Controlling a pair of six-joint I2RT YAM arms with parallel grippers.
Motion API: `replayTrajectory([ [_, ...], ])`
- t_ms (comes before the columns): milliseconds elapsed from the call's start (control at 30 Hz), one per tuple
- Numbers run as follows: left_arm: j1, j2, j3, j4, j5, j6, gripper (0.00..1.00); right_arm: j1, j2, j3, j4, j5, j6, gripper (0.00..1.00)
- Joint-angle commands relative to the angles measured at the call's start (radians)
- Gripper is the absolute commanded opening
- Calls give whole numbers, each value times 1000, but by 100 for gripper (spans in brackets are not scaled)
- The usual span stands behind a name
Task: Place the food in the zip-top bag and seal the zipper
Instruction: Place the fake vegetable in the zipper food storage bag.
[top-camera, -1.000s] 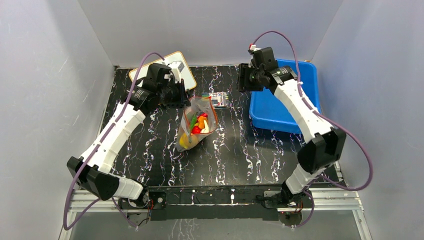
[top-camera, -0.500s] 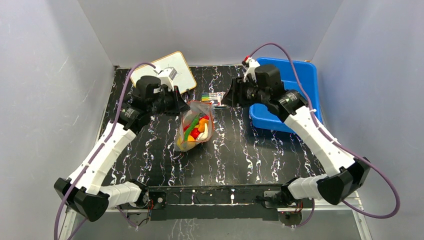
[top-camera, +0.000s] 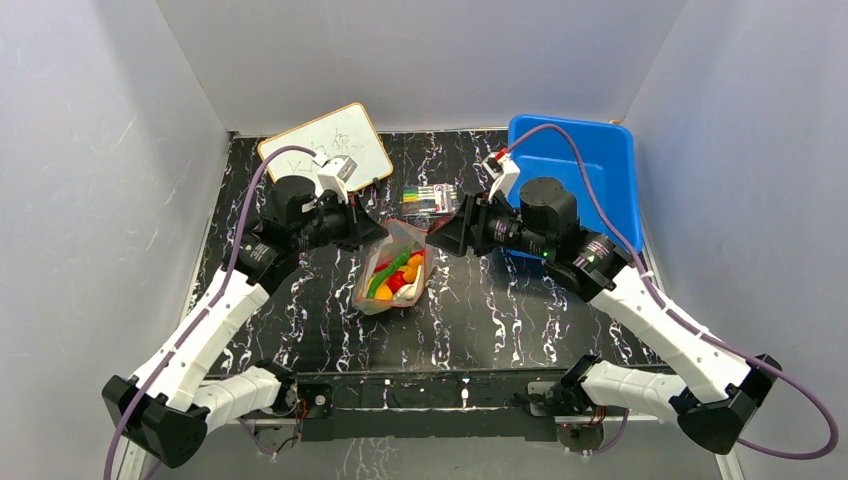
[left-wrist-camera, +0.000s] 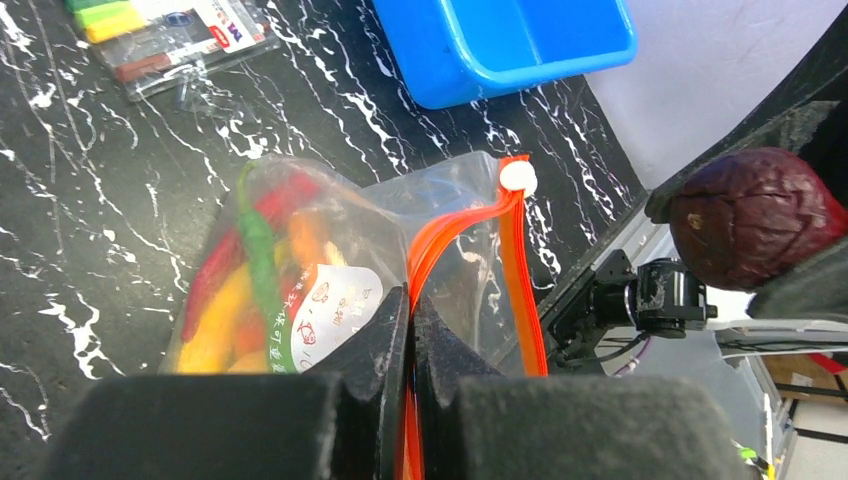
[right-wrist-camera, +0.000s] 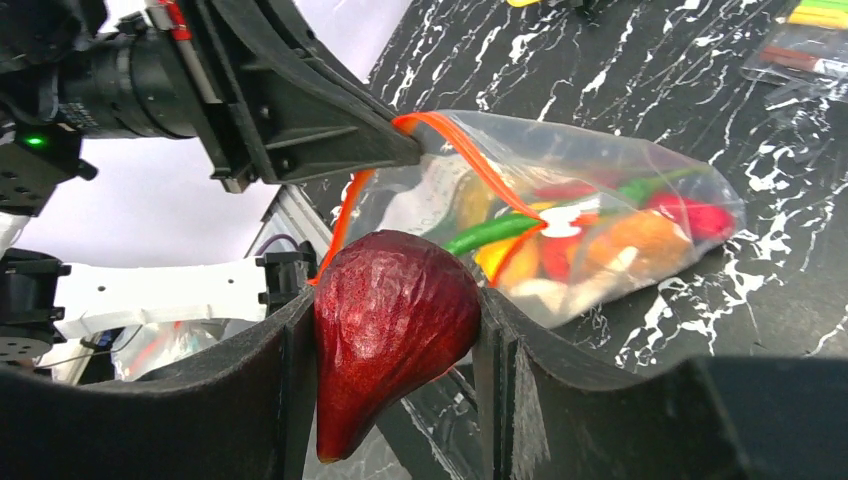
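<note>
The bag (top-camera: 392, 282) lies at the centre of the top view on the black table (top-camera: 500, 310), below the marker pack (top-camera: 432, 195). It is thin, clear, floppy plastic: light, slippery, and prone to collapse unless held. Several toy foods (right-wrist-camera: 560, 240) fill its lower part and weigh it down.

The left claw (left-wrist-camera: 410, 300) is clenched on the orange zipper strip (left-wrist-camera: 515, 250) at the mouth edge. This is the stiffest part and the proper place to hold. The right claw (right-wrist-camera: 395, 300) grasps a dark red fruit (left-wrist-camera: 755, 215), which is hard, wrinkled and pointed at one end, just beside the mouth.

The opening appears wide, though the view is poor. Pinching the bare film risks slipping.
</note>
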Motion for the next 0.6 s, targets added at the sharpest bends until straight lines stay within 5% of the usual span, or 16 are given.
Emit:
replayTrajectory([
  [0, 0, -14, -28, 47, 88, -38, 0, 42, -1, -15, 101, 39, 47, 43],
  [567, 0, -73, -98, 80, 177, -92, 0, 177, 125, 24, -28, 234, -24, 52],
])
